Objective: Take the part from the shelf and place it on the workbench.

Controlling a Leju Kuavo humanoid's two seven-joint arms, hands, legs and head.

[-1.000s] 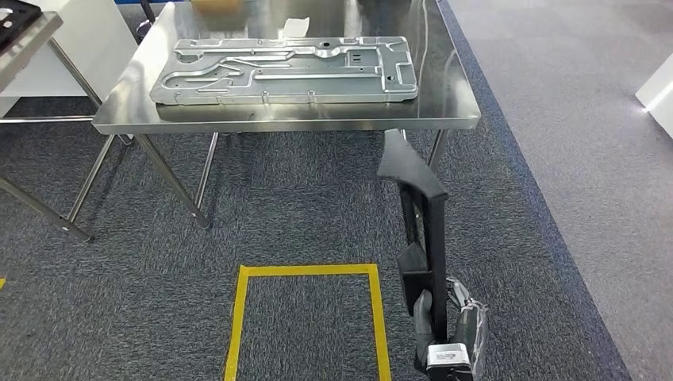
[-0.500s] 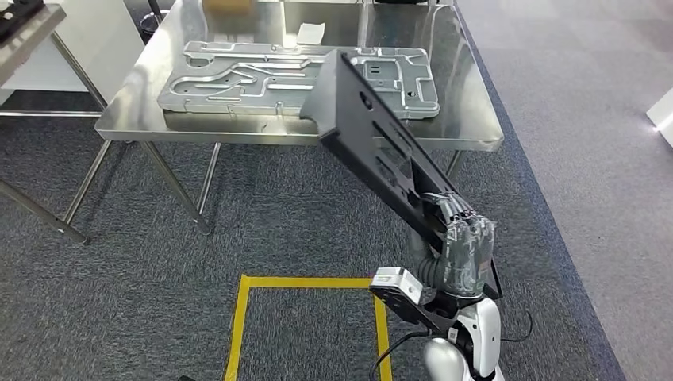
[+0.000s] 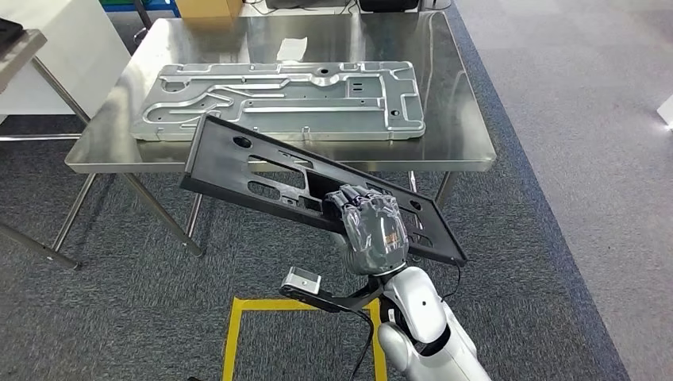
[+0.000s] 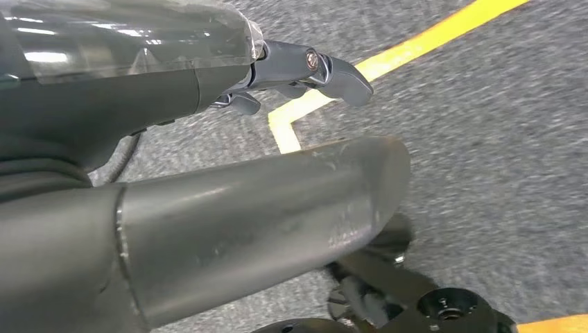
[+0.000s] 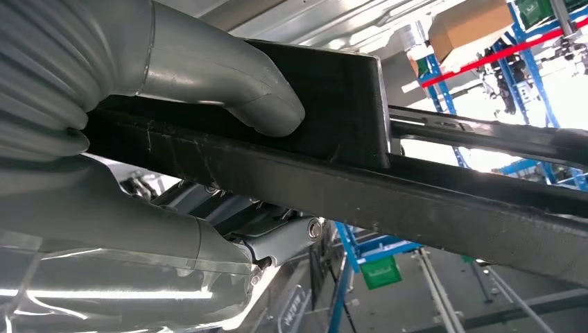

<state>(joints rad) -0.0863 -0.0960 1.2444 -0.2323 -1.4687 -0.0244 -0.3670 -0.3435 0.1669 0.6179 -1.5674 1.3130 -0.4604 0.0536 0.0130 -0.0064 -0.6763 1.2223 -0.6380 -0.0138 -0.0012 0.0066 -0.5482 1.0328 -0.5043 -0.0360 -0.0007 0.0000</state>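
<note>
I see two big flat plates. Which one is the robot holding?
The black plate, gripped by the right hand in front of the table. The silver plate lies on the table.

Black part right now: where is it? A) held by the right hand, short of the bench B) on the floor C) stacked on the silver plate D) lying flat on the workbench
A: the right hand grips the black part, tilted in the air before the workbench.

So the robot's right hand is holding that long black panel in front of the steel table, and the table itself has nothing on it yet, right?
Not quite. The right hand does hold the long black panel in front of the steel table, but the table is not bare: the head view shows a large silver metal plate already lying flat on it.
</note>
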